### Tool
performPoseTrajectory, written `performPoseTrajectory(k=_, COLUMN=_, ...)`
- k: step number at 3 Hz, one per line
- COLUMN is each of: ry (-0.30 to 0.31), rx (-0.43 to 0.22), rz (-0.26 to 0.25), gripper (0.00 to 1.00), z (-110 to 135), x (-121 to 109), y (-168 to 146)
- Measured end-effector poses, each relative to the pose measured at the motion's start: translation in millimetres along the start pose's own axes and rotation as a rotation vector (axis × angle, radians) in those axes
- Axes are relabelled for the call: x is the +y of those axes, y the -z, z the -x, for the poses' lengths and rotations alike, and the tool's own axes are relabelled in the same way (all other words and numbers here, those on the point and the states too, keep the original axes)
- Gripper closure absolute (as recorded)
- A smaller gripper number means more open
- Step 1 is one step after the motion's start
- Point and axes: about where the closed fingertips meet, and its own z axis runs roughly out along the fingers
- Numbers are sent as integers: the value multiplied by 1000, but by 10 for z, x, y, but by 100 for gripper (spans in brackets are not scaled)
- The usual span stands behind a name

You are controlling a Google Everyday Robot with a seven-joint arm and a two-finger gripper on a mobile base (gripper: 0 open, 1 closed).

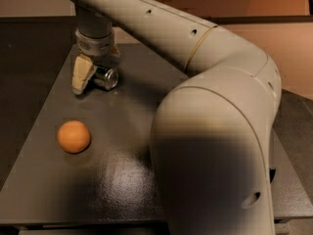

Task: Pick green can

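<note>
The green can (pixel 106 78) lies on its side at the far left of the dark table (pixel 127 131), its shiny silver end facing me. My gripper (pixel 96 81) reaches down from the cream arm (pixel 205 82) and sits right at the can, low over the table, with its cream left side against the can's left flank. The far part of the can is hidden behind the gripper.
An orange ball (pixel 74 136) rests on the table in front of the can, nearer the left edge. The arm's large elbow (pixel 215 170) fills the right foreground and hides that side of the table.
</note>
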Motion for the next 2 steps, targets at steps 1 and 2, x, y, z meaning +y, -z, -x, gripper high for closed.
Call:
performPoseTrajectory(k=1, ry=-3, rx=39, rz=8, gripper=18, z=18, x=-6, y=-97)
performPoseTrajectory(k=2, ry=-8, rx=56, rz=14, gripper=42, z=27, x=-24, y=-110)
